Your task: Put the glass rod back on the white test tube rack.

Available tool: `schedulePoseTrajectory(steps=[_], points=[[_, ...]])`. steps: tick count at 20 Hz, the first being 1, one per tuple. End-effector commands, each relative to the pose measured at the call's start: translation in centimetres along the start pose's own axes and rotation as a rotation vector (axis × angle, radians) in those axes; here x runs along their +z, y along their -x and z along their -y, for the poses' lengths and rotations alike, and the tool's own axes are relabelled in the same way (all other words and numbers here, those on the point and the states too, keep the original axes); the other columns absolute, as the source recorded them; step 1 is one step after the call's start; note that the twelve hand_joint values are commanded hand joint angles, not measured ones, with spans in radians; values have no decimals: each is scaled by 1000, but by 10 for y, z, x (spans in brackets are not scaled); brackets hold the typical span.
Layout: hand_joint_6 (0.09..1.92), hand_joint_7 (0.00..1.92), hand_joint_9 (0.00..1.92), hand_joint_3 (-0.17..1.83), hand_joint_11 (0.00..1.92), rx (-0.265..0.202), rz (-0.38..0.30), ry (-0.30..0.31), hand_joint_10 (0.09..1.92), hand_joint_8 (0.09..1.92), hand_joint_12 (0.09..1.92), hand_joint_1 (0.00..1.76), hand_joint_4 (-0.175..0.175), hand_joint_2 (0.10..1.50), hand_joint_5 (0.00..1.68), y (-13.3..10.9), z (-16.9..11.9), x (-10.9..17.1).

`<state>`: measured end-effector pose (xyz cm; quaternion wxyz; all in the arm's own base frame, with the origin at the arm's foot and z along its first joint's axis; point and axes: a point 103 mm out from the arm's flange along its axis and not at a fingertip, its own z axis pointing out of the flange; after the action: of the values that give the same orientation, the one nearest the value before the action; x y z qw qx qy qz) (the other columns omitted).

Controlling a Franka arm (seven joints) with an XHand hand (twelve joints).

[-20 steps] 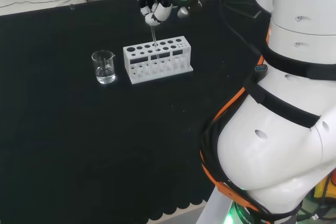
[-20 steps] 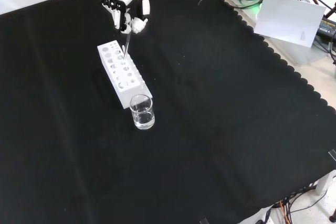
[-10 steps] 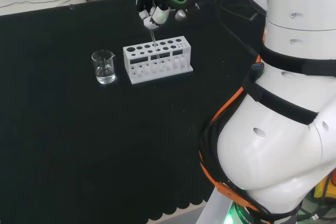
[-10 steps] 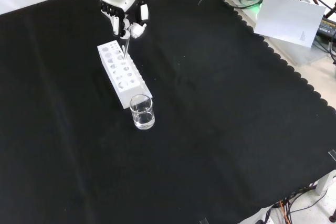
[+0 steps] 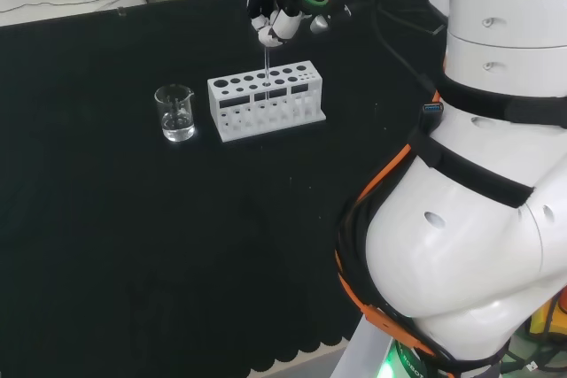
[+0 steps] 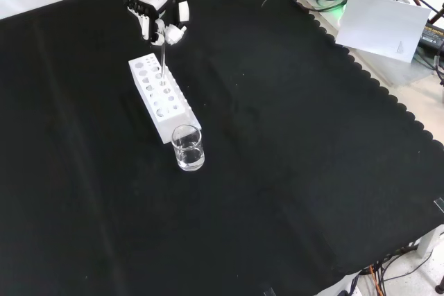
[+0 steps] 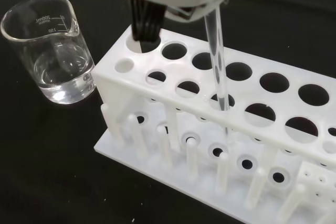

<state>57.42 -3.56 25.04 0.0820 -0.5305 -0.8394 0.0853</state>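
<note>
The white test tube rack [image 5: 266, 100] [image 6: 161, 98] [image 7: 220, 145] lies on the black cloth, its top rows of holes open. The hand [image 5: 282, 17] [image 6: 156, 13] hovers above the rack, fingers curled round the top of the clear glass rod [image 5: 266, 66] [image 6: 162, 64] [image 7: 217, 61]. The rod hangs nearly upright. In the wrist view its lower end passes down through a hole in the rack's front row, near the middle.
A small glass beaker [image 5: 175, 113] [image 6: 188, 148] [image 7: 50, 51] holding a little clear liquid stands close to one end of the rack. The arm's white links [image 5: 478, 174] rise at the right of the head view. The scalloped cloth edge [image 6: 361, 67] runs along the bench.
The hand has shifted a little to the right in the head view, carrying the rod with it; the rod now stands straighter over the rack.
</note>
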Motion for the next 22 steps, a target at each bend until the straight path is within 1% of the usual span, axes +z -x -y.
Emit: schedulePoseTrajectory(steps=[1, 5, 9, 11, 16, 17, 18, 19, 20, 22], points=[[1096, 1422, 1876, 908, 1906, -4, 5, -4, 1178, 1378, 1111, 1184, -175, 625, 1094, -1, -2, 0], [1096, 1421, 1875, 907, 1906, -15, 14, 1, 1177, 1377, 1110, 1184, -175, 625, 1094, -11, -9, -3], [1095, 1421, 1876, 906, 1906, -23, 9, -1, 1177, 1376, 1110, 1184, -175, 625, 1094, -14, -15, -3], [1095, 1420, 1876, 906, 1906, -24, 6, -3, 1177, 1376, 1110, 1184, -175, 625, 1094, -14, -17, -1], [1093, 1407, 1879, 901, 1908, -3, -10, -3, 1178, 1364, 1111, 1183, -175, 628, 1093, -5, -13, 1], [1082, 1401, 1881, 885, 1913, 1, -9, -5, 1179, 1335, 1111, 1183, -175, 634, 1095, -3, -12, 1], [1080, 1298, 1880, 880, 1917, 4, -11, -7, 1183, 1249, 1118, 1220, -175, 635, 1085, -1, -10, 0], [1023, 1249, 1879, 854, 1919, 7, -14, -8, 1184, 1173, 1131, 1254, -175, 642, 1069, 1, -9, 0], [969, 1228, 1874, 777, 1920, 10, -17, -9, 1173, 1089, 1153, 1275, -175, 675, 1049, 3, -7, -1], [916, 1205, 1873, 559, 1920, 15, -13, -9, 1146, 978, 1199, 1287, -175, 787, 1000, 5, -5, -3]])
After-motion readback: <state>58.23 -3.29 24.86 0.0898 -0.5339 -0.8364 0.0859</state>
